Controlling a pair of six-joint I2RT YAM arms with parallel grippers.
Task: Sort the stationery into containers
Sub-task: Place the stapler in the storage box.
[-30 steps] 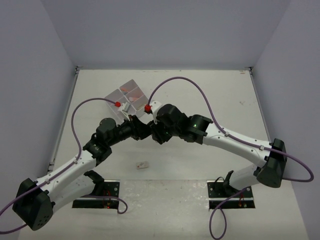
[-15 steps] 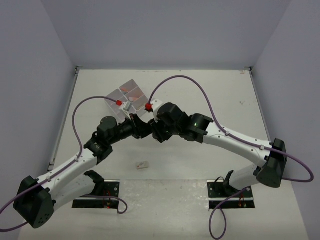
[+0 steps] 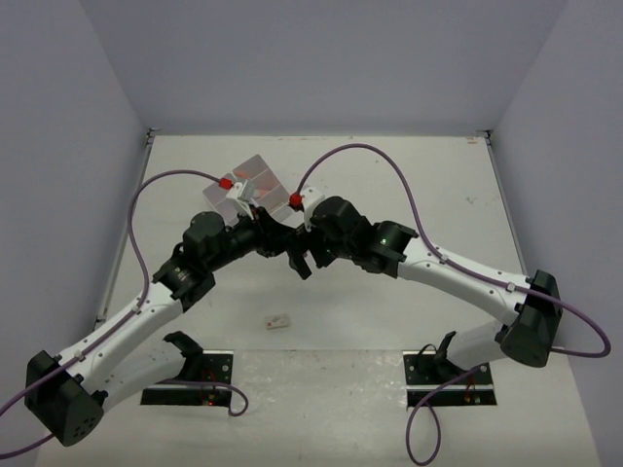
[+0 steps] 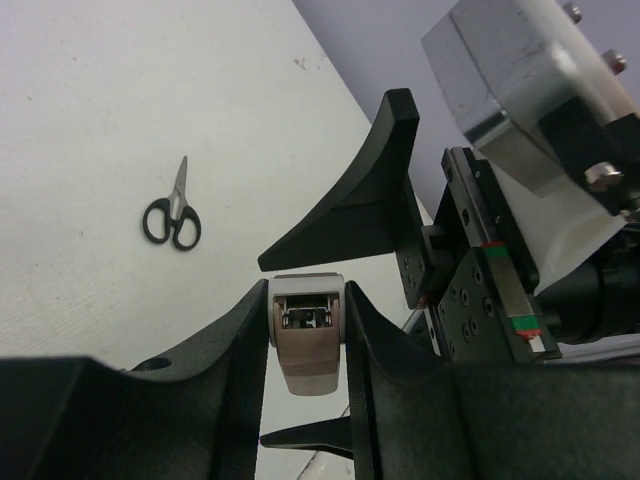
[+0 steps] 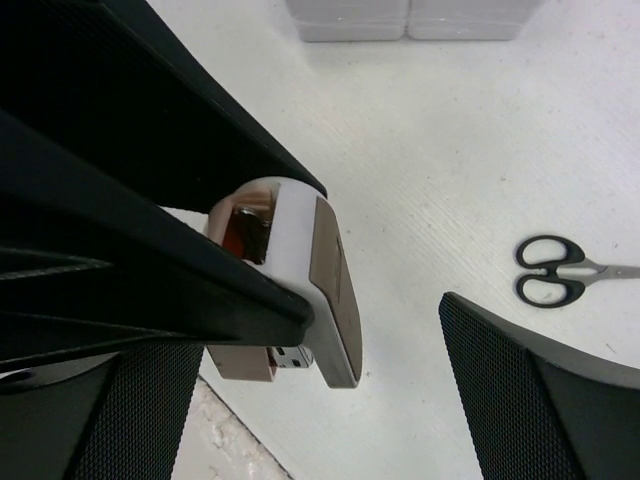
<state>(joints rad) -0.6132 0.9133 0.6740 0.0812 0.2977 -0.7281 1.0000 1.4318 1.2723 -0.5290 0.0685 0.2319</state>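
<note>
My left gripper (image 4: pixel 308 296) is shut on a small beige and white stapler (image 4: pixel 308 345), held in the air above the table. My right gripper (image 5: pixel 312 335) stands open around that stapler (image 5: pixel 318 285) without touching it; its fingers (image 4: pixel 372 190) show above and below the piece in the left wrist view. In the top view both grippers, left (image 3: pixel 279 240) and right (image 3: pixel 298 257), meet just in front of the containers (image 3: pixel 255 179). Black-handled scissors (image 4: pixel 172 214) lie flat on the table, and the right wrist view shows the scissors (image 5: pixel 553 270) too.
A small beige eraser (image 3: pixel 278 320) lies on the table near the front, between the arm bases. The containers' front wall (image 5: pixel 410 22) shows at the top of the right wrist view. Purple cables arc over both arms.
My right gripper has opened and let go of the stapler, which stays in my left gripper. The left arm has shifted a little toward the containers.
</note>
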